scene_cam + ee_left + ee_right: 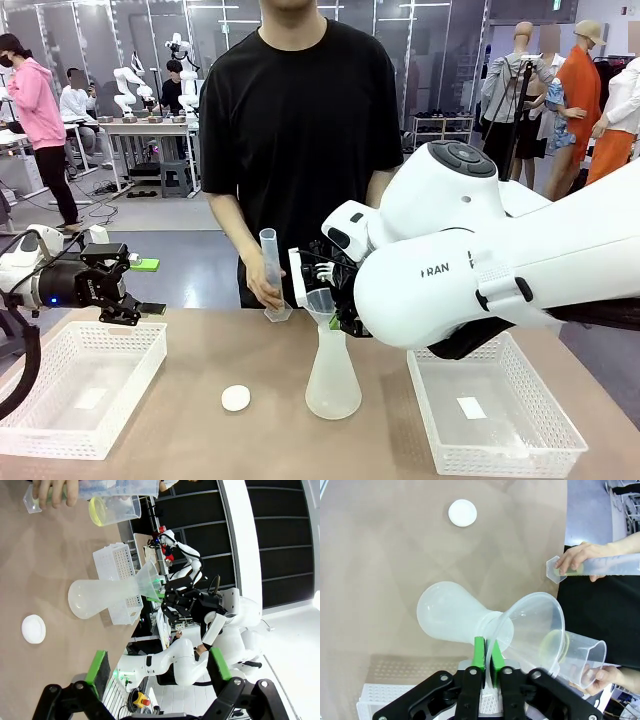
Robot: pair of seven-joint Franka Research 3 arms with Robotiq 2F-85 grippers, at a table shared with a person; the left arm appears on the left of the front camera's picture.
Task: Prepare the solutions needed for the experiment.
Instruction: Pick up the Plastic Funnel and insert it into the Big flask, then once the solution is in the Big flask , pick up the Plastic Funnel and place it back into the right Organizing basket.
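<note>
The right gripper [486, 652] has its two fingers starting to open at the rim of the funnel [535, 625]. The funnel sits in the neck of the flask [332, 375] in the middle of the table [200, 440]. The left gripper [157, 665] is wide open with nothing in it, near a white basket [80, 385]. The yellow liquid [98, 511] lies in the bottom of a cup [120, 507] that the person holds near the funnel. A little more is in the tall tube [270, 265] in the person's other hand [262, 290].

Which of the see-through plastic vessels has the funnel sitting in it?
The conical flask standing on the table, funnel in its neck; the measuring cylinder and beaker are held by the person.
</note>
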